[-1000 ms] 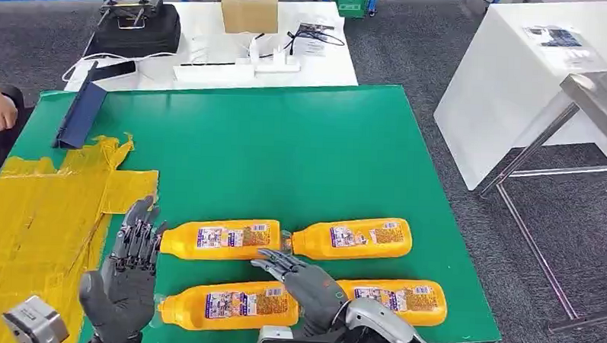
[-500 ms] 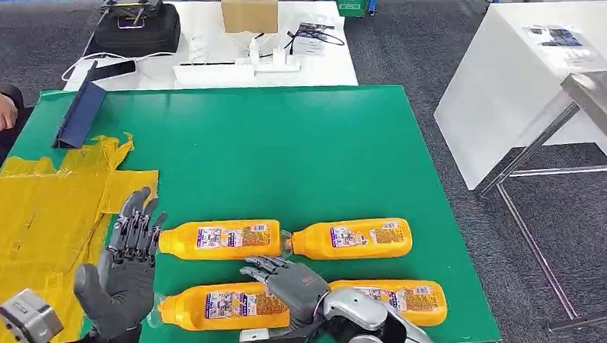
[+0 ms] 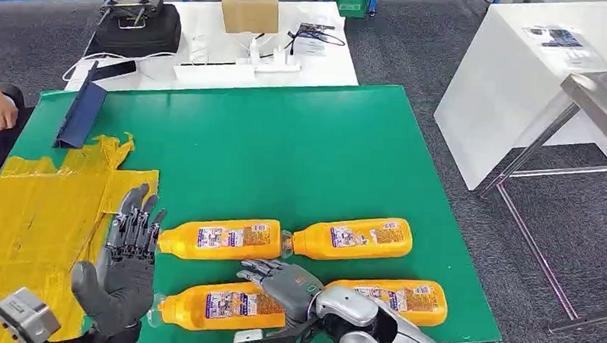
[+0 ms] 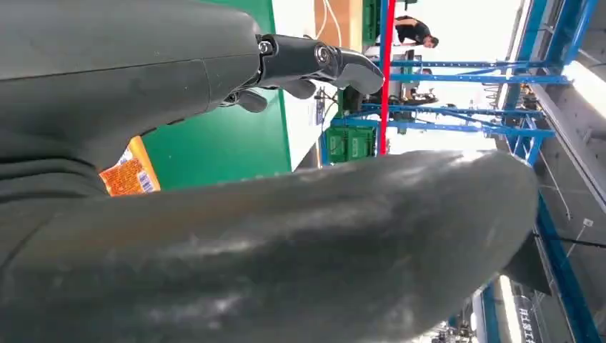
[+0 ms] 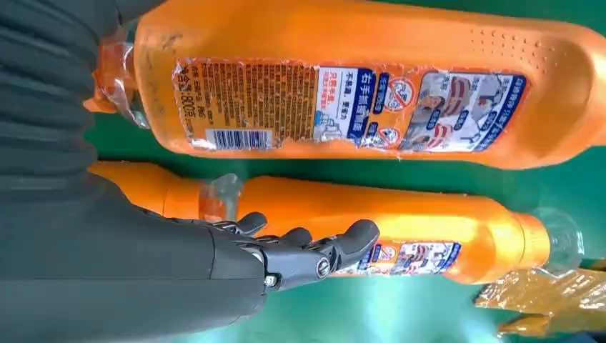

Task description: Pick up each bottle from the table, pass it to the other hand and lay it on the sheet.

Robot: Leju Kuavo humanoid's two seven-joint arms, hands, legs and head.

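Four orange bottles are laid on their sides near the table's front edge, in two rows. The right hand [image 3: 281, 281] is held over the front-left bottle [image 3: 219, 306], fingers spread, nothing gripped; contact cannot be told. It is likely placed there to take that bottle first, being nearest the sheet. The left hand [image 3: 125, 276] is held upright and open just beside that bottle's cap end, palm turned up, presumably staged to receive the pass. The yellow sheet [image 3: 40, 216] is spread at the table's left edge, no bottles on it.
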